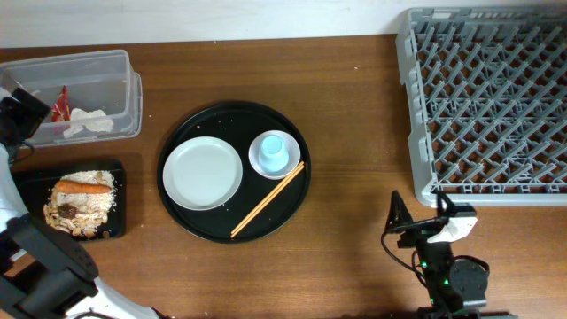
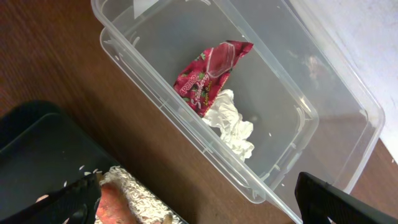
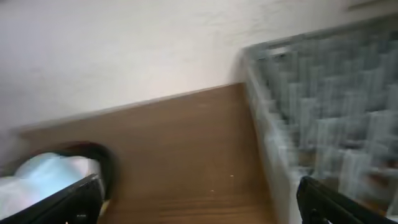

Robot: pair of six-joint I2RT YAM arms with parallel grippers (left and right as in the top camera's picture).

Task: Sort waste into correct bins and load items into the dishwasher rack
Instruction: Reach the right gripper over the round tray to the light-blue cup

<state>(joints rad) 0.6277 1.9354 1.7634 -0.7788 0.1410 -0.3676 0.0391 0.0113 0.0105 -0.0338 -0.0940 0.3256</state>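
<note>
The clear tub [image 1: 133, 89] at the back left holds a red wrapper [image 1: 60, 105] and a crumpled tissue [image 1: 89, 121]; both show in the left wrist view, the wrapper [image 2: 208, 74] above the tissue [image 2: 233, 127]. The shallow black tray [image 1: 27, 182] holds rice crumbs [image 1: 93, 206], a carrot [image 1: 84, 187] and dark scraps [image 1: 64, 211]. My left gripper [image 2: 196, 199] is open and empty above the gap between tub and tray. The plate [image 1: 202, 173], bowl [image 1: 288, 161] with the blue cup [image 1: 271, 147] in it, and chopsticks [image 1: 267, 199] lie on the round black tray [image 1: 292, 213]. My right gripper [image 1: 421, 217] is open and empty beside the rack [image 1: 487, 97].
The rack fills the back right, and its near-left corner stands close to my right gripper. The right wrist view is blurred and shows the rack wall [image 3: 323, 106] and the round tray's rim [image 3: 102, 158]. Bare wood lies between the round tray and the rack.
</note>
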